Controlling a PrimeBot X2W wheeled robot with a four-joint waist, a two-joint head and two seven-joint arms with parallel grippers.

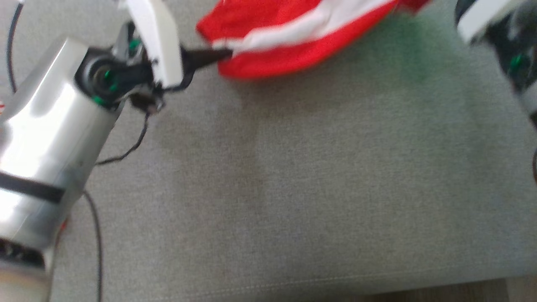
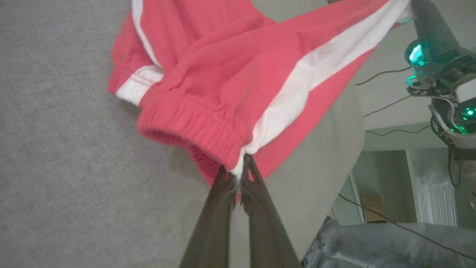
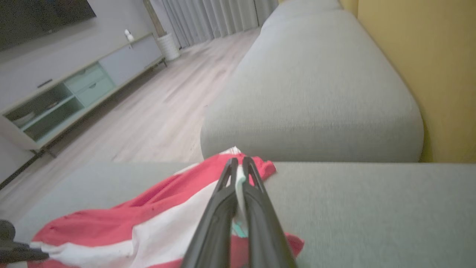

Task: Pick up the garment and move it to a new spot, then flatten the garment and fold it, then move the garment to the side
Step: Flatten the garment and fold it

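The garment (image 1: 293, 37) is a pair of red shorts with a white side stripe, stretched across the far part of a grey sofa seat (image 1: 293, 188). My left gripper (image 1: 226, 53) is shut on its left end. In the left wrist view the fingers (image 2: 223, 186) pinch the elastic waistband of the garment (image 2: 223, 74), which hangs partly lifted. My right gripper (image 3: 240, 163) is shut on the other end of the garment (image 3: 148, 216). The right arm (image 1: 503, 42) shows at the upper right of the head view, its fingertips past the frame's edge.
The seat's front edge (image 1: 335, 281) runs along the bottom. A rounded grey sofa cushion (image 3: 316, 93) and a yellow wall (image 3: 427, 56) lie beyond the garment. Loose cables (image 1: 96, 235) trail by the left arm. Blue denim cloth (image 2: 372, 242), wooden floor (image 3: 167, 104), low cabinet (image 3: 74, 93).
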